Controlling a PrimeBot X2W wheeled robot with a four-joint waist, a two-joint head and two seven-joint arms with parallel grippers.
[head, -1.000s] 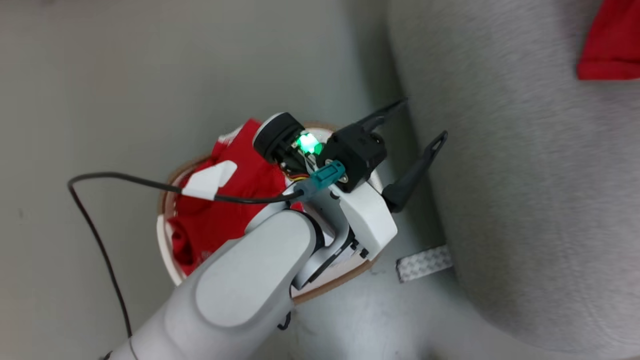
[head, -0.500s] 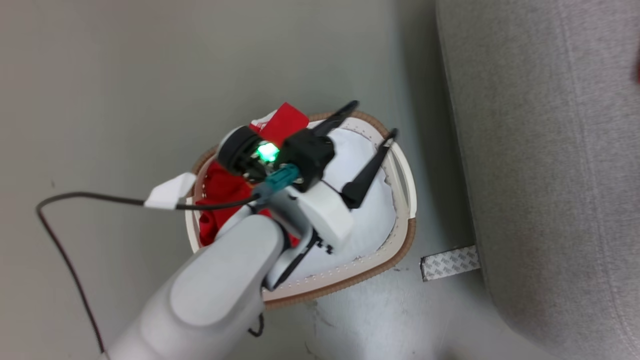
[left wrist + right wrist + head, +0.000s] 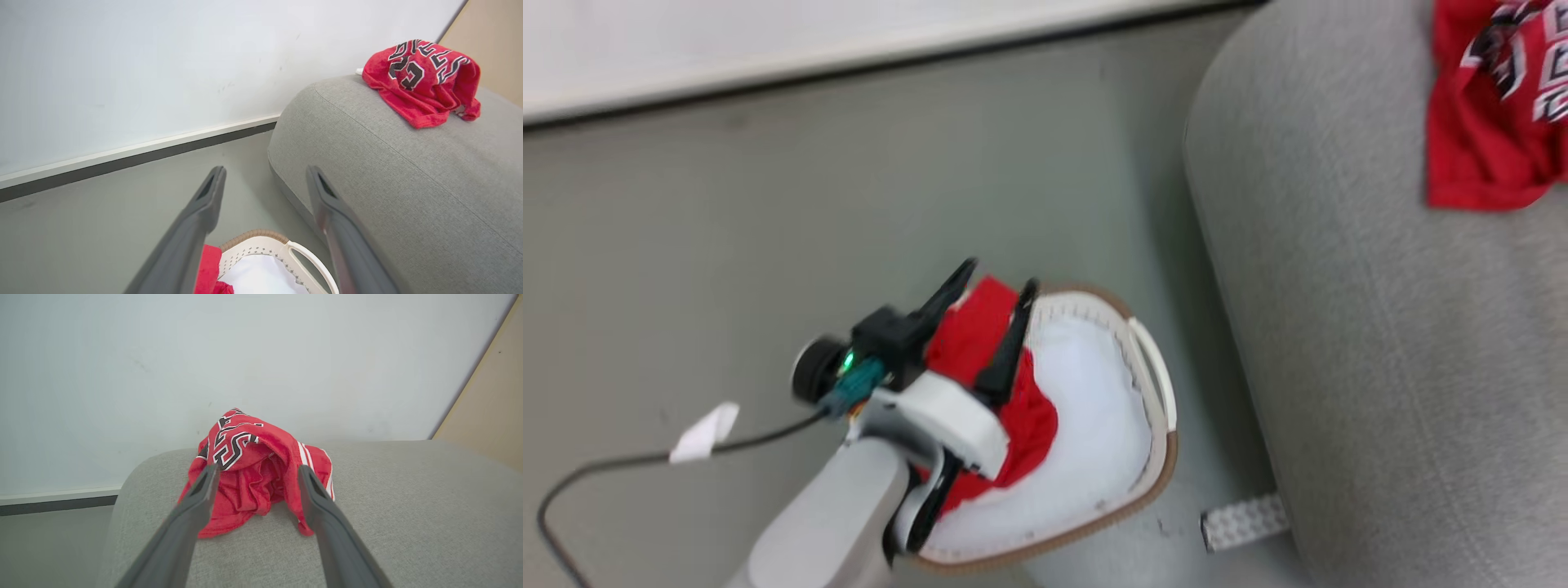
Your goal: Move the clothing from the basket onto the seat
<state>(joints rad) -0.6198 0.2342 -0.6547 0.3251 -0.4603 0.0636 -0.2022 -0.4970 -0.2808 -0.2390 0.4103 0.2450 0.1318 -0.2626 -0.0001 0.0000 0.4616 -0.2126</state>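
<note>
Firstly, large light grey seat (image 3: 1380, 367) at the right of the head view, bearing a crumpled red numbered jersey (image 3: 1494, 122) on top of its rounded bulk. Next, cream basket (image 3: 1156, 482) with brown rim, on the floor (image 3: 768, 229) just beside that seat, holding a plainer red garment (image 3: 980, 351) at its left side. Lastly, left gripper (image 3: 999, 273), jaws spread wide and empty, above that garment; right gripper (image 3: 258, 468), jaws likewise spread and empty, pointed at the jersey
</note>
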